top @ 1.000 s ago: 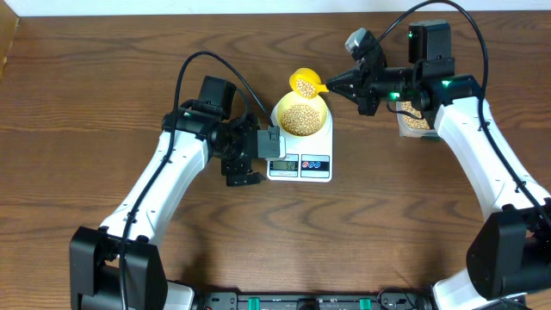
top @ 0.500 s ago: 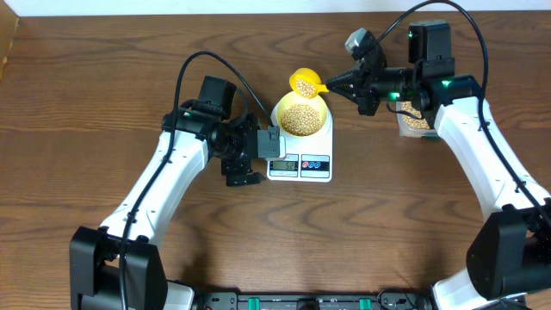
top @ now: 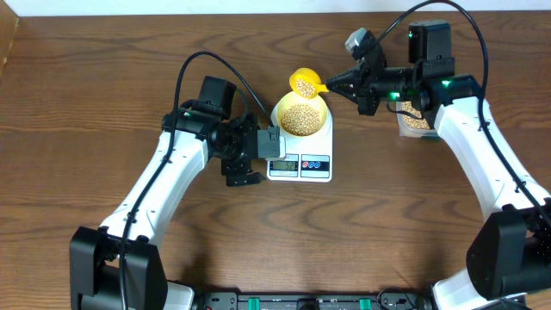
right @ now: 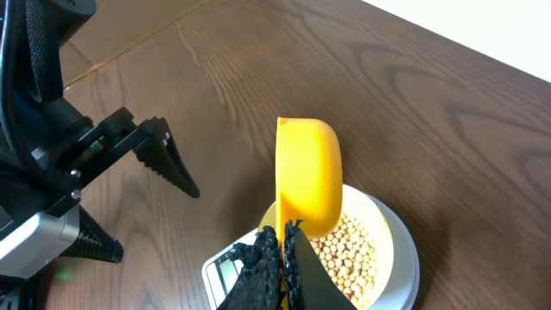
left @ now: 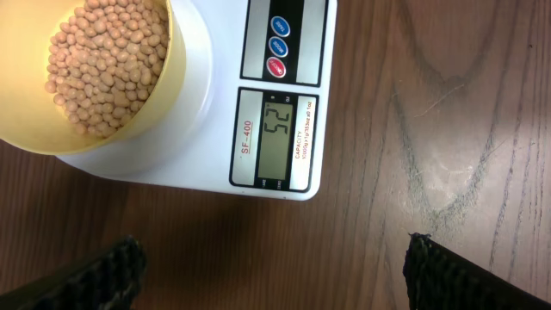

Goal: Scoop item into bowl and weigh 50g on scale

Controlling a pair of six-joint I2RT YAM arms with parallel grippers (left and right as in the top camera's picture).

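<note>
The pale-yellow bowl (top: 301,115) (left: 95,77) (right: 379,258) stands on the white scale (top: 301,159) (left: 258,129) (right: 225,269) and holds many tan beans (top: 301,118) (left: 108,60) (right: 349,254). My right gripper (top: 331,84) (right: 283,237) is shut on the handle of a bright yellow scoop (top: 305,83) (right: 308,176), held above the bowl's far rim with some beans in its cup. My left gripper (top: 244,161) (left: 271,267) hangs open just left of the scale's display, fingers (left: 112,267) wide apart over bare table.
A clear tub of beans (top: 415,119) sits under the right arm at the right. The left arm's fingers (right: 159,159) reach toward the scale. The table's far edge (top: 275,17) runs along the top.
</note>
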